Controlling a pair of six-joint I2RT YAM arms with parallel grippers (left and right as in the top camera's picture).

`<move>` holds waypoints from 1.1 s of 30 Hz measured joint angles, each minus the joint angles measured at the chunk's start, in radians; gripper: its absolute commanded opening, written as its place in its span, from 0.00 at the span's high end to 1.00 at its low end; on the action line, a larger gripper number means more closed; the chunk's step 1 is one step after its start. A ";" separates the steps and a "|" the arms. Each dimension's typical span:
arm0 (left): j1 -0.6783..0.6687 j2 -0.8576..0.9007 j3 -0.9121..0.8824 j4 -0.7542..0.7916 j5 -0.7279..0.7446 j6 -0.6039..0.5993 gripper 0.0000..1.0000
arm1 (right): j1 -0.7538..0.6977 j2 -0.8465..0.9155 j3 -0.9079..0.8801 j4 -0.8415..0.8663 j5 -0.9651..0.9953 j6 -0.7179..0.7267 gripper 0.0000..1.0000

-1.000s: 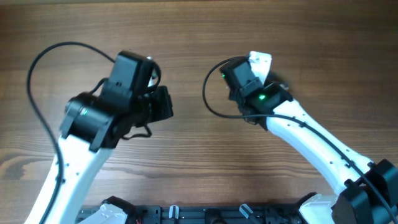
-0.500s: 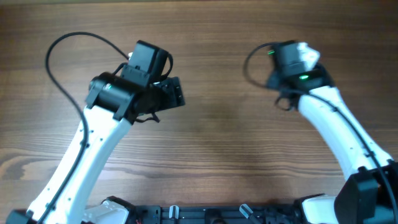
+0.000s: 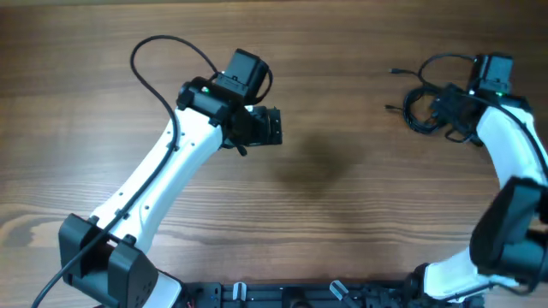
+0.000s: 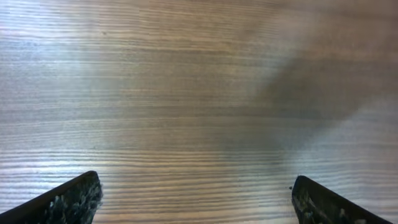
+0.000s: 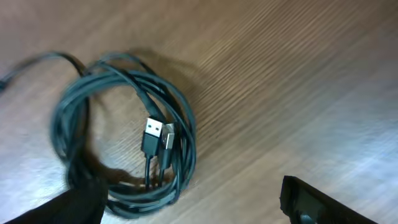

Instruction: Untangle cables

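Note:
The cables (image 5: 124,146) lie as one coiled bundle of thin black cords on the wooden table, with two USB plug ends (image 5: 158,135) inside the loop. In the overhead view the cables (image 3: 418,109) sit at the far right, and one loose end (image 3: 395,71) trails up and left. My right gripper (image 5: 193,205) stands open just beside the coil, its left finger (image 5: 81,202) over the coil's lower edge and holding nothing. My left gripper (image 4: 196,202) is open over bare wood near the table's middle (image 3: 267,128), far from the cables.
A thicker black cord (image 3: 158,47) arcs from the left arm over the table's upper left. The right arm (image 3: 514,162) curves along the right edge. A dark rail (image 3: 282,295) runs along the front edge.
Both grippers have gone from shut to open. The right arm swung right, and the cable bundle now lies on the table beside it. The left arm reached up and right.

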 measured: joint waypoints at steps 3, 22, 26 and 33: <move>-0.037 0.000 0.000 0.000 0.002 0.010 0.00 | 0.000 0.095 0.000 0.040 -0.031 -0.003 0.10; -0.064 0.000 0.000 0.002 0.000 0.011 0.04 | 0.039 0.046 -0.002 0.023 -0.660 -0.270 0.96; -0.064 0.000 0.000 0.044 -0.014 0.019 0.14 | 0.201 -0.225 -0.002 -0.032 -0.689 -0.383 0.96; -0.064 0.000 0.000 0.142 0.293 0.247 0.13 | 0.520 -0.322 -0.002 -0.074 -0.454 -0.420 0.96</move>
